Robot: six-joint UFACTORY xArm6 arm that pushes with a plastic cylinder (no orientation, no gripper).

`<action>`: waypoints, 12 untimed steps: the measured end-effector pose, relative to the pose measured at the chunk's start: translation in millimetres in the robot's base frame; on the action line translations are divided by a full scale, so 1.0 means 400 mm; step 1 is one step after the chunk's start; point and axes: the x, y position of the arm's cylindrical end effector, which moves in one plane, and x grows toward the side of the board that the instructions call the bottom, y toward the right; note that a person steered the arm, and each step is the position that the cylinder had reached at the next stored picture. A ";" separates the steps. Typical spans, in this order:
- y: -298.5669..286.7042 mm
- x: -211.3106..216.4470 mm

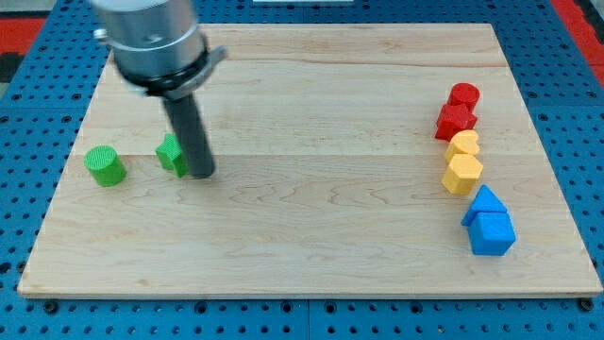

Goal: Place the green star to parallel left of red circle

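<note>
Your view: my tip [202, 175] touching the green star [171, 153] on its right side, green cylinder [105, 165] left of the star, red circle [463, 95] far right of it, no claw fitted, only a rod.

Your tip [201, 174] touches the star [171, 153], apparently; cylinder [105, 165] left, six blocks [469, 172] far right on desk [321, 227].

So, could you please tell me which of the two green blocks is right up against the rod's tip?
The green star, partly hidden behind my tip on its left. The green cylinder sits apart, further toward the view's left.
</note>
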 end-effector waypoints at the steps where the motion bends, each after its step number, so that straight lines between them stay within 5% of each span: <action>1: 0.031 0.003; 3: -0.262 0.092; 4: -0.294 0.021; 8: 0.181 -0.126; 10: 0.333 -0.287; 12: 0.359 -0.299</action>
